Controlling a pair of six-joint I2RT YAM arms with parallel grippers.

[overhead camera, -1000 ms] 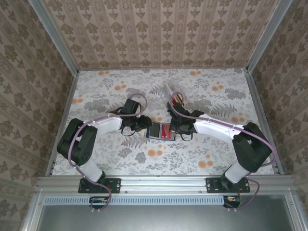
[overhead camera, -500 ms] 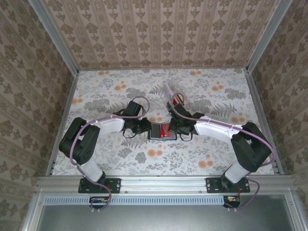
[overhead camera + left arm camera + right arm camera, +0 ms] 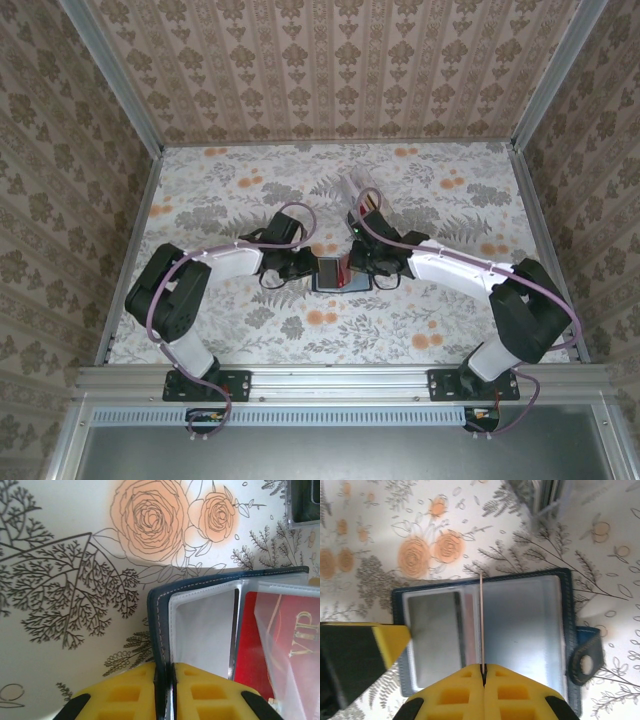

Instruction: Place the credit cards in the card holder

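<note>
Open card holder (image 3: 328, 275) at the centre of the flowered tabletop (image 3: 230, 180), seen from above, with your two arms meeting over it from either side. Your left end effector (image 3: 164, 672) was pressed together on the left edge of the holder, its yellow pads pinching the navy cover and the rim of a clear sleeve between them. Your right end effector (image 3: 482, 672) was likewise pressed together, pinching a thin sheet (image 3: 481, 620) that stood on edge over the middle of the holder. Viewed edge-on, it could not be told whether this was a card or a sleeve leaf. In the left wrist view a red card (image 3: 255, 645) with gold "VIP" lettering lay inside the holder at lower right, behind a raised clear leaf (image 3: 287, 645). In the right wrist view the holder lay flat and open, its closing tab (image 3: 585, 664) with a pale snap projecting at right. A clear box (image 3: 550, 495) stood apart from the holder at the upper right of that frame, its contents blurred.
</note>
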